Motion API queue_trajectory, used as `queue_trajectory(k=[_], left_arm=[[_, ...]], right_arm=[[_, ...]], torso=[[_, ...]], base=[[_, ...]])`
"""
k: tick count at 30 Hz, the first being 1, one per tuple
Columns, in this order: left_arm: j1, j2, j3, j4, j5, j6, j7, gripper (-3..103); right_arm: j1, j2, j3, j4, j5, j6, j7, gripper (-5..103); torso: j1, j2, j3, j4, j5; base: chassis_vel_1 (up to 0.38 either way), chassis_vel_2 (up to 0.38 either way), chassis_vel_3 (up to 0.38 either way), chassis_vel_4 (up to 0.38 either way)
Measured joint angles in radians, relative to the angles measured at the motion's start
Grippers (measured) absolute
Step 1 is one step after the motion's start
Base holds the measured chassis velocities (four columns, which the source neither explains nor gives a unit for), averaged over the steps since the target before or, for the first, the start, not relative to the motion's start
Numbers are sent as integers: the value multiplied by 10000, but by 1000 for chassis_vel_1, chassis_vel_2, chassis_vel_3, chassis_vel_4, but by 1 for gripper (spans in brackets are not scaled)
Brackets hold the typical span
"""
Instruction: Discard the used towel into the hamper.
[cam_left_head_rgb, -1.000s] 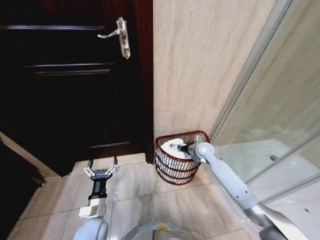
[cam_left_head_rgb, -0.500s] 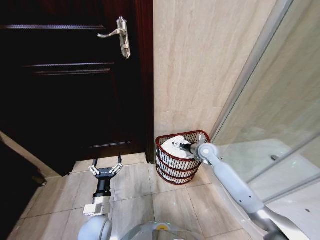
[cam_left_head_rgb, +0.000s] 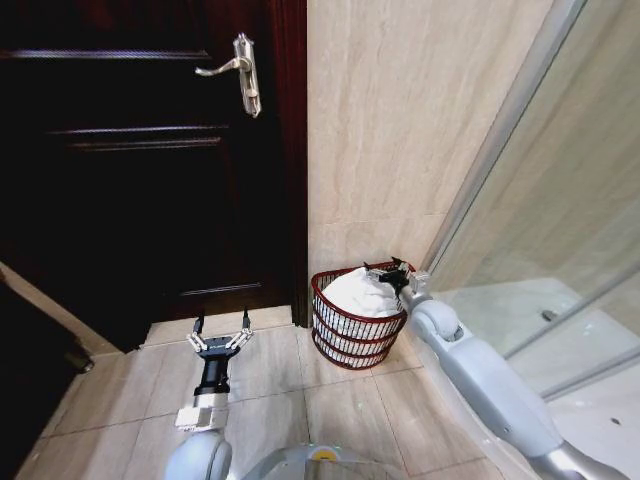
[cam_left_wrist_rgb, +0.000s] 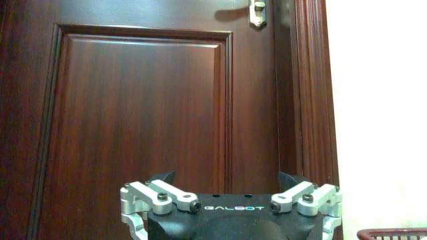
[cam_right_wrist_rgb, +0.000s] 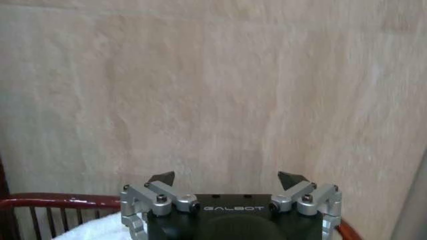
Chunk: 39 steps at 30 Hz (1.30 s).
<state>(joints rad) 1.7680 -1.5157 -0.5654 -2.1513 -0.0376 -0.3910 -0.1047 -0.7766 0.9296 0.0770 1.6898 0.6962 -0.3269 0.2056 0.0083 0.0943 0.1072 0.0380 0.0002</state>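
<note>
**Right claw lifted clear of the towel in the hamper**

Since the earlier frame, my right gripper (cam_left_head_rgb: 399, 271) has risen from inside the hamper (cam_left_head_rgb: 340, 330) to its far rim, beside the tiled wall (cam_left_head_rgb: 400, 120); the left gripper (cam_left_head_rgb: 222, 330) has edged to the right over the floor tiles (cam_left_head_rgb: 270, 400). My right claw is spread, with nothing between its fingers (cam_right_wrist_rgb: 160, 178), and faces the wall just above the red rim. The towel (cam_left_head_rgb: 360, 294), white and bunched, lies in the hamper, heaped to about rim height. The hamper stands on the floor in the corner, against the wall, between the door (cam_left_head_rgb: 150, 180) and the glass screen (cam_left_head_rgb: 560, 220). My left claw is also spread and holds nothing; it hangs low before the door, well apart from the hamper.
</note>
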Motion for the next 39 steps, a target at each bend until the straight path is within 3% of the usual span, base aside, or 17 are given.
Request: queue_trajectory(k=[1,2,4,5,8,14,19,22,27,39], left_arm=[[0,0,0,0,0,0,0,100],[-14,23,32,-19,10,32,-38,100],[-60,37,66,-34,25,86,-100,100],[-60,37,66,-34,25,86,-100,100],[-70,12,63,-33,29,89,-109,100],[-49,-54,22,37,38,41,-107,100],[-75,-84,20,68,45,18,-101,100],[-93,-143,26,49,46,-3,-95,100],[-90,-160,-12,-69,-8,-15,-88,100],[-68,-144,-487,-174,-338,-127,-9,100]], right_arm=[[0,0,0,0,0,0,0,100],[178,-116,-88,-24,671,-349,194,100],[613,-583,-279,50,2812,-1664,841,100],[613,-583,-279,50,2812,-1664,841,100],[1057,-1480,-626,86,4444,-2917,860,100],[2032,-2222,-1943,-148,5761,-3392,685,100],[2811,-2148,-2849,-296,6133,-3490,804,100],[3672,-1826,-3641,-609,6708,-3700,1375,100],[4295,-1585,-4295,-1012,7165,-3966,1693,100],[4229,-785,-4767,-1934,7164,-4049,1832,100]], torso=[[0,0,0,0,0],[0,0,0,0,0],[1,0,0,2,0],[1,0,0,2,0],[0,2,-1,-3,-7],[0,2,0,0,-1],[0,3,-1,0,-5],[1,2,0,3,-5],[0,2,0,0,-6],[0,3,-2,-1,-5]], base=[[0,0,0,0],[0,0,0,0],[0,0,0,0],[0,0,0,0],[0,0,0,0],[0,0,0,0],[0,0,0,0],[0,0,0,0],[0,0,0,0],[0,0,0,0]])
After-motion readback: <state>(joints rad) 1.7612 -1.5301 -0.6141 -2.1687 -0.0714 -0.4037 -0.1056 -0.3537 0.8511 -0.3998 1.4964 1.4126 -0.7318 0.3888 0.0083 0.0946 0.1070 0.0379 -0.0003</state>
